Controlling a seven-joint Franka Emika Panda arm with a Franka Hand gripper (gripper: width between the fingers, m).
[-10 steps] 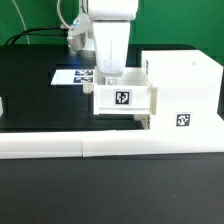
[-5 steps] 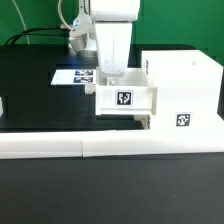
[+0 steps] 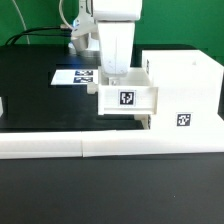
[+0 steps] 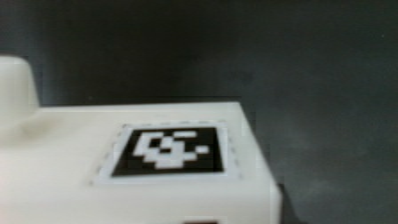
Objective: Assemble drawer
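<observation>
My gripper [image 3: 116,76] reaches down into a small white open-topped tray [image 3: 127,98] and is shut on its wall, holding it a little above the black table. The tray's side tag faces the camera. The tray sits right against the open side of the tall white box housing [image 3: 186,80], which stands at the exterior view's right with a tag low on its front. In the wrist view the tray's tagged white face [image 4: 169,150] fills the lower part and a rounded white knob-like part [image 4: 15,85] shows at the edge. My fingertips are hidden there.
A long low white barrier wall [image 3: 90,148] runs along the front. The marker board [image 3: 72,76] lies flat behind the gripper. A small white piece [image 3: 2,104] shows at the exterior view's left edge. Green backdrop and cables lie behind.
The gripper and the tray have shifted slightly toward the exterior view's right, closer into the housing. Nothing else has moved.
</observation>
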